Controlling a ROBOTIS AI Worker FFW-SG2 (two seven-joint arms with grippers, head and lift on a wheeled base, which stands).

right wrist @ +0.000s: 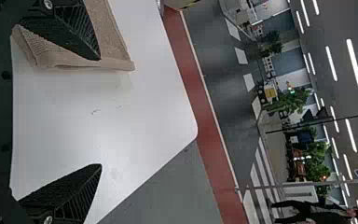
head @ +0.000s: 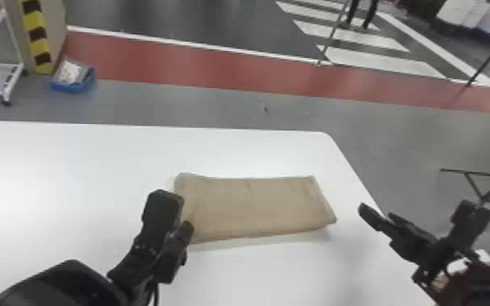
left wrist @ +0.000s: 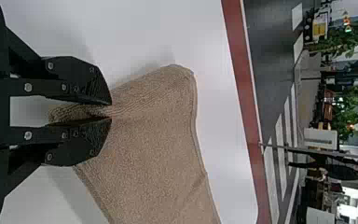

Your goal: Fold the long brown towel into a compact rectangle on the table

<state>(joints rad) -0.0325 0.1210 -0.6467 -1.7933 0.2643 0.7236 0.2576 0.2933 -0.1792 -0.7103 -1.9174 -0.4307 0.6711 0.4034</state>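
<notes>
The left fingers [head: 160, 211] hide part of the towel [head: 252, 207], which both wrist views cut off.

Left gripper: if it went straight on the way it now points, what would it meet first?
Most likely more of the brown towel that the left gripper pinches, spread out ahead; how close is unclear.

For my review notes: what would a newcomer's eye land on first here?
Probably the brown towel, a neat rectangle near the right end of the white table. Next, the left pincer, shut on the towel's left end, against the wide-open right pincer beyond its right end. Behind the table, a red floor strip stands out.
</notes>
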